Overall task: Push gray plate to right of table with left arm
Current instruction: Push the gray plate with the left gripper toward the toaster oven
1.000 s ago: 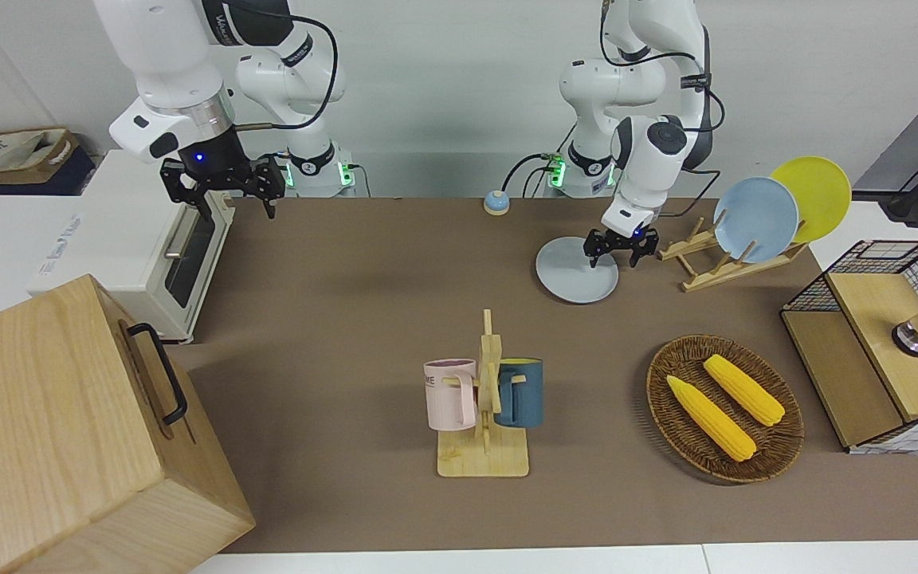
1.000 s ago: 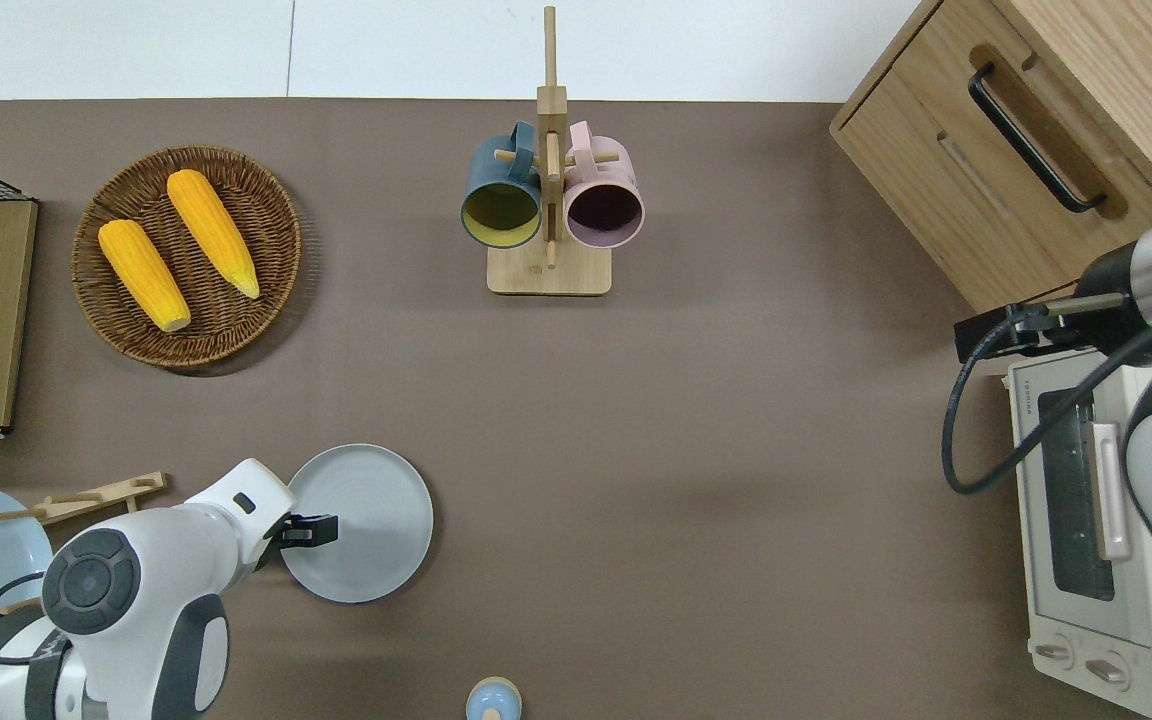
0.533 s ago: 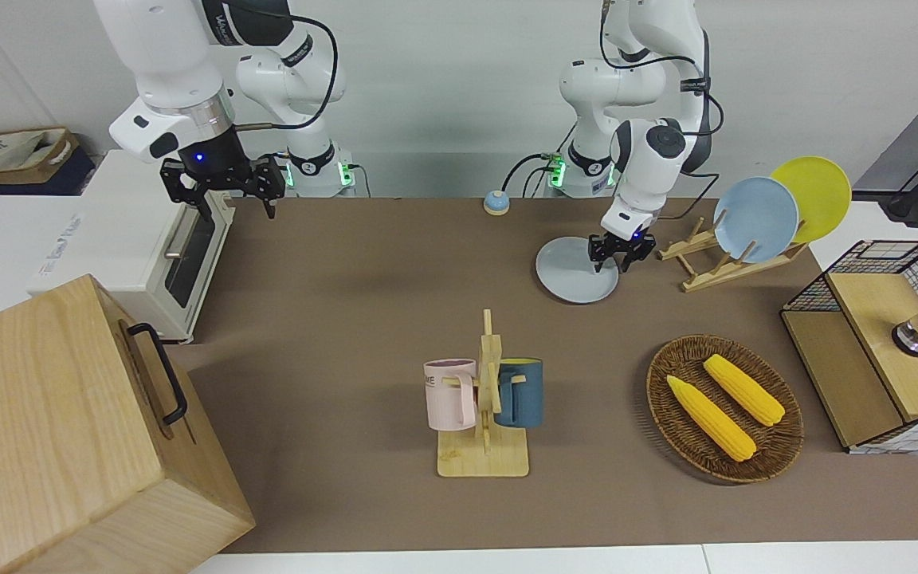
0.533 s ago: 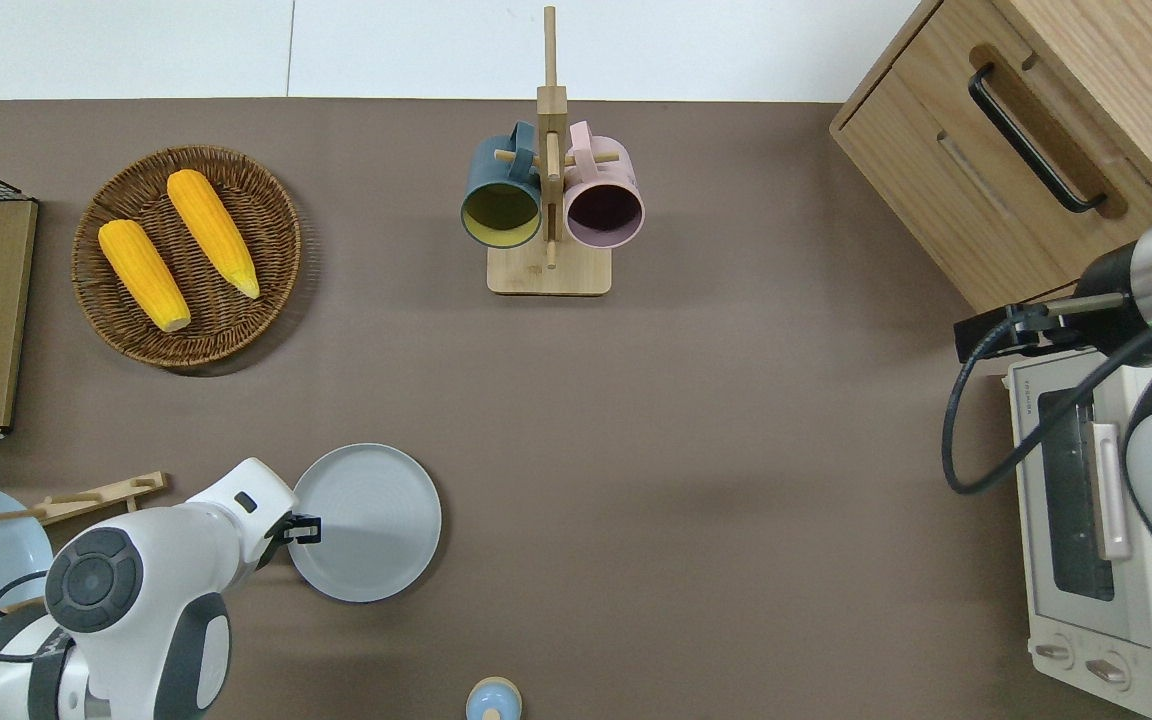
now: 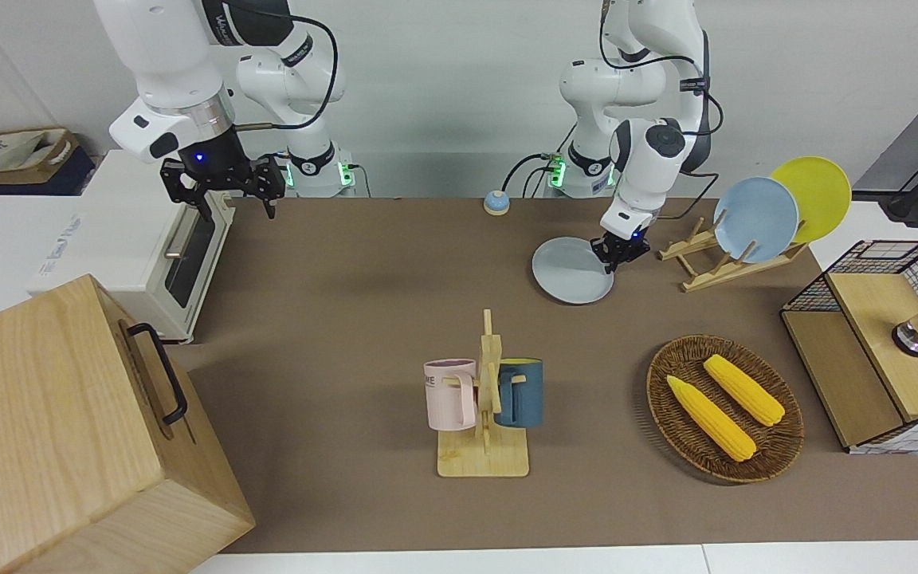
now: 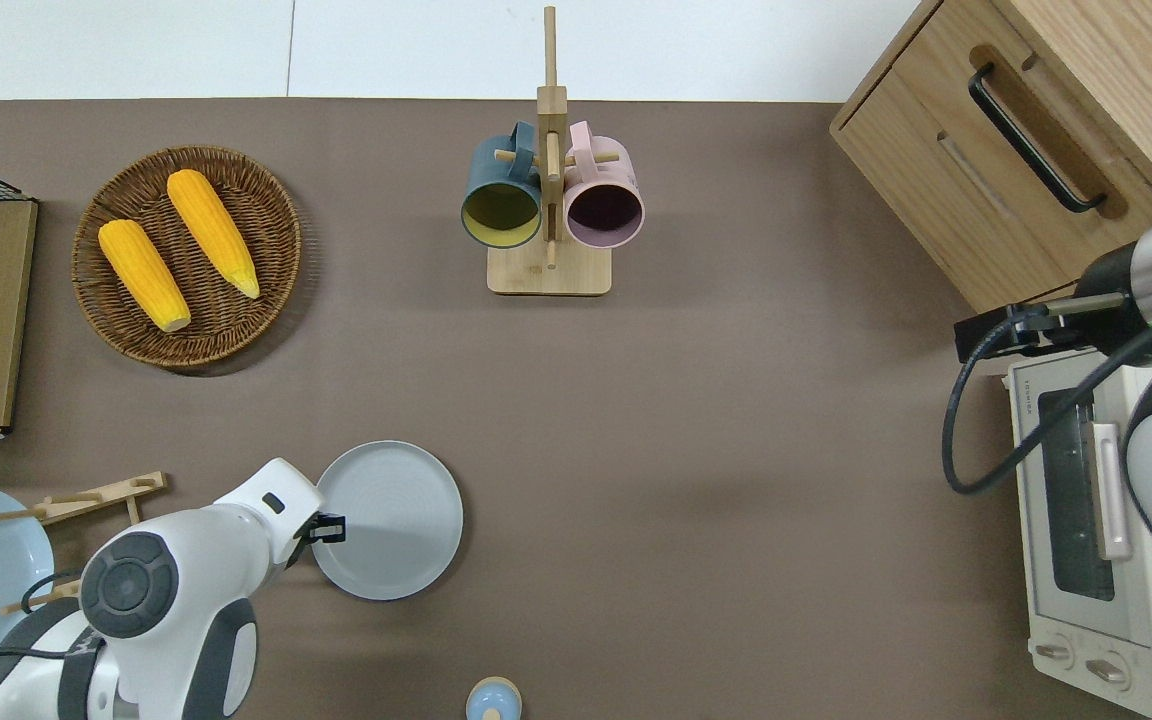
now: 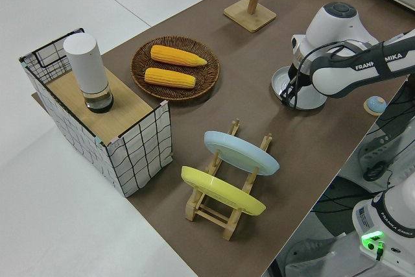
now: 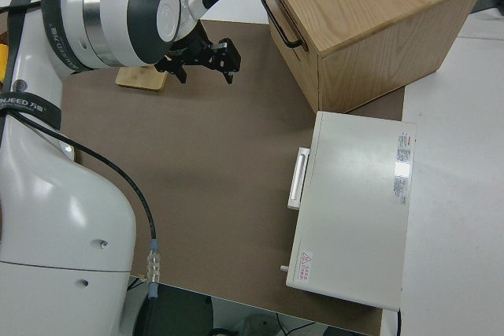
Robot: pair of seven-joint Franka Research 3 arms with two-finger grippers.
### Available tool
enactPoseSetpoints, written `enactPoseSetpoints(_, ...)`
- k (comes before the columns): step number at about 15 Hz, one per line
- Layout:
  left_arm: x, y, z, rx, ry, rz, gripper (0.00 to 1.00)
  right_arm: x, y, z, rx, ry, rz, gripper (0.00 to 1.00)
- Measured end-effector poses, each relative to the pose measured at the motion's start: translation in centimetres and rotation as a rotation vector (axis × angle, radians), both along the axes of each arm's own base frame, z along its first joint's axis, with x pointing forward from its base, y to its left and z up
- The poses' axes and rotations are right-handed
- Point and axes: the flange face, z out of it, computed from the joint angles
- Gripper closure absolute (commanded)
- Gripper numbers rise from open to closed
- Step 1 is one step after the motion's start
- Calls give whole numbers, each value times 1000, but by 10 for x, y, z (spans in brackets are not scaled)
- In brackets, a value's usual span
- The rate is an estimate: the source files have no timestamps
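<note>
The gray plate [image 6: 388, 520] has slid rightward; the left gripper [image 6: 328, 527] (fingers pressed together) pushes its rim, and should continue across the surface [image 6: 736, 450].

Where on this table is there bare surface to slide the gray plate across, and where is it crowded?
The widest bare stretch lies between the gray plate and the toaster oven, nearer to the robots than the mug rack. It is crowded toward the left arm's end: dish rack, corn basket, wire crate. The left gripper touches the plate's rim; the right arm is parked.
</note>
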Motion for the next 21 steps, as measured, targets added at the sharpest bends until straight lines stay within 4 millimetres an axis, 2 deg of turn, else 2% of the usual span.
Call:
enactPoseSetpoints(2,-5,-37,-1,-11,-11,10,1000,0,0,0,0,0,0,17)
enactPoseSetpoints(9,-7,-122,-2,-48,-27,57,1000,0,0,0,0,0,0,17)
enactPoseSetpoints(14,-10,-167,-2,-66,-24,83,1000,0,0,0,0,0,0,17)
enactPoseSetpoints(21,-24,-241,-2,-97,-25,121,1000,0,0,0,0,0,0,17)
